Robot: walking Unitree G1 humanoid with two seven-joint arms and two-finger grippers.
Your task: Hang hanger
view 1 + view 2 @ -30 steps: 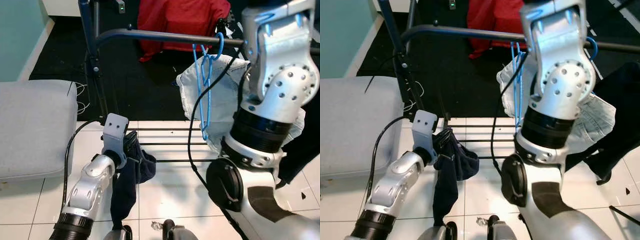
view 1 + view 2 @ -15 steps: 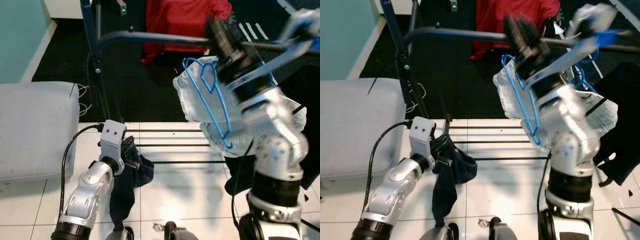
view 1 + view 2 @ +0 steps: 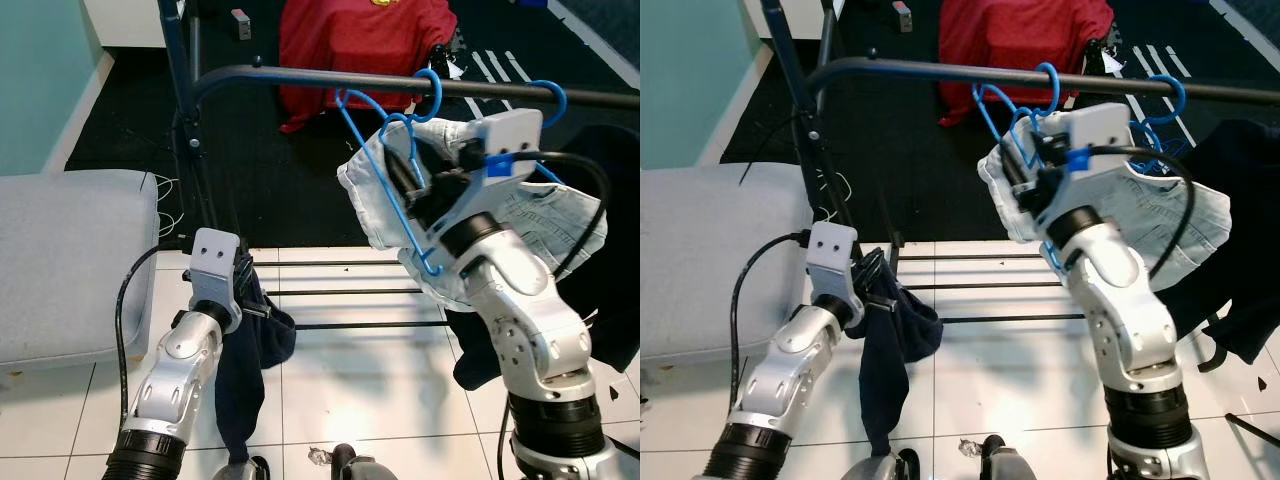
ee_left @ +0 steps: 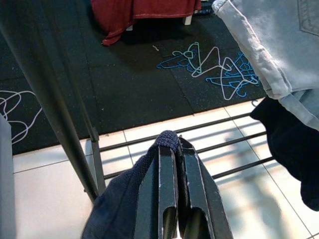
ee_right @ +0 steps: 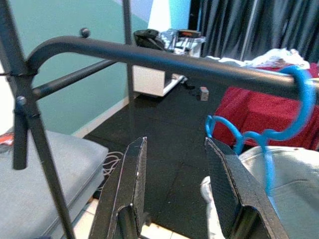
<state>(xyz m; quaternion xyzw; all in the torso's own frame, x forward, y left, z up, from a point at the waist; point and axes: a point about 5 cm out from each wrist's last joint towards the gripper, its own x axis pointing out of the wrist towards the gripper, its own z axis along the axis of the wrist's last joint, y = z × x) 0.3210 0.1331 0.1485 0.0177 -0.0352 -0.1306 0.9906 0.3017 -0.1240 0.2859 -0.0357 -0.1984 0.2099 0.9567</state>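
Note:
A blue wire hanger [image 3: 388,190] hangs by its hook [image 3: 432,88] from the black rail [image 3: 300,76] of a clothes rack, with pale denim [image 3: 530,215] draped behind it. My right gripper [image 3: 402,172] is just below the rail beside the hanger. It stands open with nothing between its fingers [image 5: 127,194], and the blue hook [image 5: 299,104] lies off to one side of them. Low on the left, my left gripper [image 3: 248,300] is shut on a dark navy garment [image 3: 240,370] that dangles toward the floor. Its closed fingers [image 4: 167,189] pinch the cloth [image 4: 124,209].
A second blue hook [image 3: 550,98] sits further right on the rail. A red garment [image 3: 360,40] lies behind the rack, and dark clothes [image 3: 615,200] hang at the right. A grey cushion [image 3: 70,260] is at the left. The rack upright [image 3: 185,110] and floor bars [image 3: 340,292] stand ahead. Several loose hangers [image 4: 214,67] lie on the dark mat.
My right arm has swung down and away from the rail and turned so that its gripper faces the rail. The blue hanger stays hooked and has swung leftward. The left arm has barely moved.

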